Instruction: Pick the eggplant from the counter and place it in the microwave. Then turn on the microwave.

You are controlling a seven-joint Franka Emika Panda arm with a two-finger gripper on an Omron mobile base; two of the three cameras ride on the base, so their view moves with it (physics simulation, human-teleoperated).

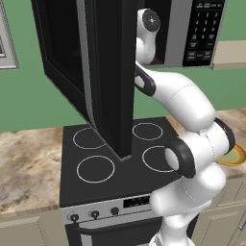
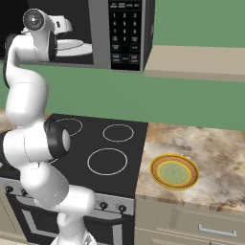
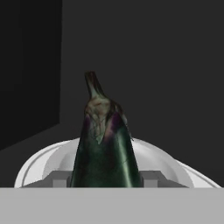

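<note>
Hand view, centre of frame: the eggplant [image 3: 105, 144], stem uppermost, sits clamped at its broad lower body between the narrowed jaws of the gripper [image 3: 105, 179] inside the microwave [image 2: 122, 33], above the white turntable [image 3: 52, 159]; glossy, firm and likely light, it seems best held mid-body.

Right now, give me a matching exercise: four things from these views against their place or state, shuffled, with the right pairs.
Things:
1. eggplant
2. microwave door
3. yellow plate
4. white turntable plate

Places or states:
A. swung open over the stove
B. on the counter, right of the stove
C. held between the gripper's fingers inside the microwave
D. inside the microwave, below the eggplant

Pairs: 1-C, 2-A, 3-B, 4-D
</note>
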